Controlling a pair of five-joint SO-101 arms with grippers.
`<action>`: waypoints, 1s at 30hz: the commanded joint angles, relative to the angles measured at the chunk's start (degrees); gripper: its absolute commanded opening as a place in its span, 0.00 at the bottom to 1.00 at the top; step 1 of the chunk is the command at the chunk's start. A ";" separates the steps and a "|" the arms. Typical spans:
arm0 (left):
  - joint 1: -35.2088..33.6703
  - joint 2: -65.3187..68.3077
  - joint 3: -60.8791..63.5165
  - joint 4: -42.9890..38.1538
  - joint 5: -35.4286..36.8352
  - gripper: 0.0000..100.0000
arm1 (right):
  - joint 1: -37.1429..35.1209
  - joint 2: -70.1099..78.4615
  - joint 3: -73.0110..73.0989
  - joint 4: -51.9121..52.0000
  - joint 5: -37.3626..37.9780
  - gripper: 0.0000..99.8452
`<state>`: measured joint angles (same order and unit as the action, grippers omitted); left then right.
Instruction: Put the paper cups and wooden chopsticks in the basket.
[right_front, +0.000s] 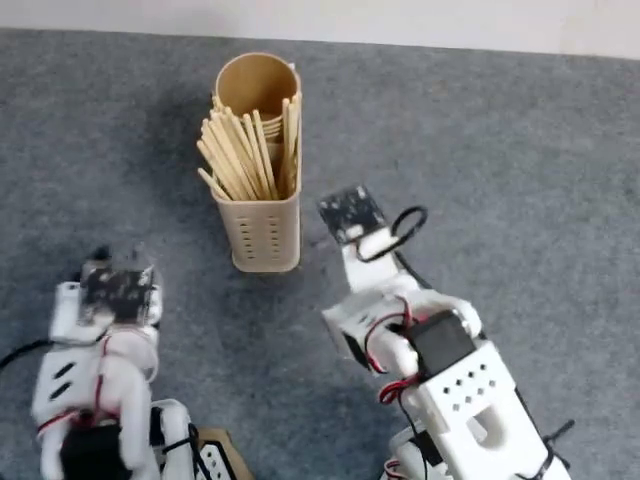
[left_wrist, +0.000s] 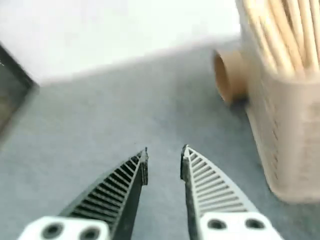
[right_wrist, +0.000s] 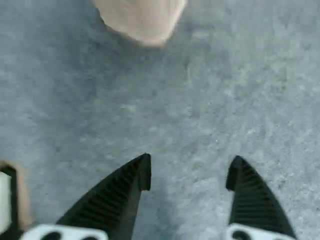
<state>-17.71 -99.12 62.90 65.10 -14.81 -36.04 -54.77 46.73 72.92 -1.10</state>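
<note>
Grey, felt-like cloth covers the bench, its nap mottled in lighter and darker patches and running to three edges of the high view. Along the far side lies a pale band, off-white and plain. In the left wrist view a bare white wall stands behind the grey cloth, and a dark-framed panel sits beside it, too blurred to identify. The light is soft and even, casting only faint shadows on the cloth.

Beige basket, seemingly tan cup, grey table.
</note>
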 joint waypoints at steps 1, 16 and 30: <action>-1.89 13.05 -15.60 0.62 -1.14 0.13 | 5.14 -7.25 10.51 -9.63 3.43 0.15; 14.90 77.23 -81.89 32.62 12.75 0.26 | 11.74 -43.65 53.58 -31.78 8.70 0.11; 16.22 103.78 -89.80 30.42 19.78 0.26 | 11.74 -49.89 57.19 -27.65 8.70 0.11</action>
<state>-1.10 2.24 -25.10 97.45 4.53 -25.14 -103.82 96.04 45.23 8.13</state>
